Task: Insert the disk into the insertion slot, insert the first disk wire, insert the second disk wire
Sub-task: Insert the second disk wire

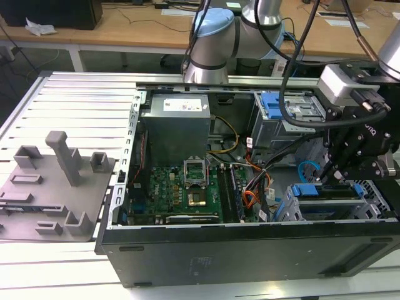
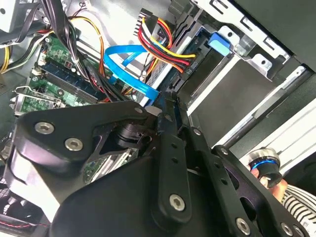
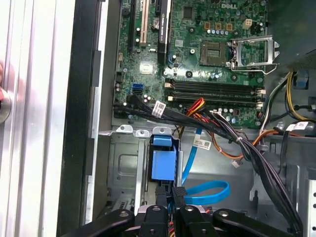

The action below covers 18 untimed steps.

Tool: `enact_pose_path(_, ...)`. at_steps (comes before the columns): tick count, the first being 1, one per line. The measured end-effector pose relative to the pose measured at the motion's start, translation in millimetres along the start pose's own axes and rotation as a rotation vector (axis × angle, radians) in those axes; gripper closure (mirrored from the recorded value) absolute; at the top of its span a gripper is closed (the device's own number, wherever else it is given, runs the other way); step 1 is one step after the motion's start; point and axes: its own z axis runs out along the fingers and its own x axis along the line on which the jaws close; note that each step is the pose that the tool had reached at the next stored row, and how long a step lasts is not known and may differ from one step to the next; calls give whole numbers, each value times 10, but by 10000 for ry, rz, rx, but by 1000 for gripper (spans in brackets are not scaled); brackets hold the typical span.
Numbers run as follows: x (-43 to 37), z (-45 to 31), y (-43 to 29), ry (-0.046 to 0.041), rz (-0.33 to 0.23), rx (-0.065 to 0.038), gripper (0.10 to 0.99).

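From where I stand, the grey fixture plate (image 1: 53,187) with its upright pegs sits idle at the exterior view's left, well apart from the work. Next comes the open computer case (image 1: 250,250) laid on its side so the green motherboard (image 1: 175,187) faces up within reach. Toward the exterior view's right, the disk (image 1: 328,192) rests in the insertion slot (image 1: 284,209), its blue carrier edge showing, which suggests the first step is done. The gripper (image 1: 330,172) hangs just above it, tilted down into the bay. In the first wrist view its fingers (image 3: 178,195) are pinched together near the second disk wire (image 3: 210,192), the light-blue loop, probably on its end, though I cannot tell if they truly clamp it.
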Motion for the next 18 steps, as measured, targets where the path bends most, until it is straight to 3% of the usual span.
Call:
enact_pose_path(6, 0, 32, -8, 2, 2, 0, 925)
enact_pose_path(11, 4, 59, -84, -1, 4, -2, 925)
enact_pose_path(18, 5, 88, -118, -34, 5, 0, 925)
